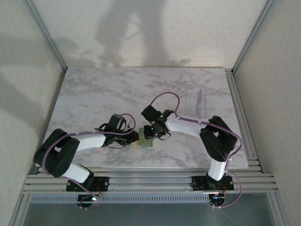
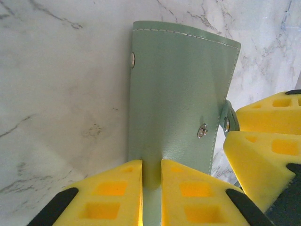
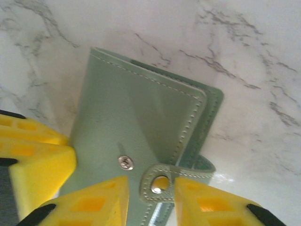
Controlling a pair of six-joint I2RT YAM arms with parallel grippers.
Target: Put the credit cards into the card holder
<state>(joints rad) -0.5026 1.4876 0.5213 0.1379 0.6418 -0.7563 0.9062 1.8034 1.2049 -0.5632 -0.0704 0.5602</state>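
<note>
Left fingers (image 2: 124,181) were pinched almost shut on the near edge of the card holder (image 2: 178,94), with a fold of green leather squeezed up in the thin slit between the yellow pads. Closed and flat, the holder lay on the marble worktop (image 1: 94,94) near its front edge, right between the two arms. Over on its far side, the right fingers (image 3: 108,193) stood a little apart and straddled the snap tab (image 3: 160,181). A sliver of gap showed on one side, so there was no clamp on it.
</note>
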